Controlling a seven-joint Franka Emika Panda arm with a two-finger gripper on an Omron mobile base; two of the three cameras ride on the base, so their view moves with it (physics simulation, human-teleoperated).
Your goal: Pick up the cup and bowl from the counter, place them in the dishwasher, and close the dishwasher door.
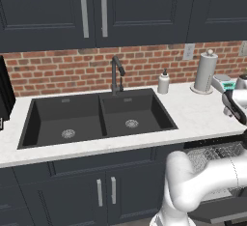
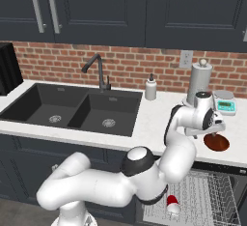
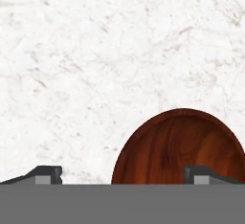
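The dark reddish-brown bowl (image 2: 216, 143) sits on the white counter (image 2: 154, 119) to the right of the sink, near the front edge. My gripper (image 2: 211, 130) hangs just above its left side, jaws open and holding nothing. In the hand view the bowl (image 3: 184, 146) is at the lower right; one fingertip (image 3: 201, 174) is over its inside and the other stands over bare counter (image 3: 95, 74). The red cup (image 2: 172, 202) lies in the wire rack of the open dishwasher (image 2: 207, 191). From the left base view the gripper (image 1: 235, 105) is at the right edge, with the lowered dishwasher door (image 1: 219, 213) below.
A paper towel roll (image 2: 199, 82) and a small scale (image 2: 225, 103) stand behind the bowl by the brick wall. A white soap bottle (image 2: 151, 88) and the faucet (image 2: 99, 73) are left of them. The black double sink (image 2: 72, 106) fills the counter's left.
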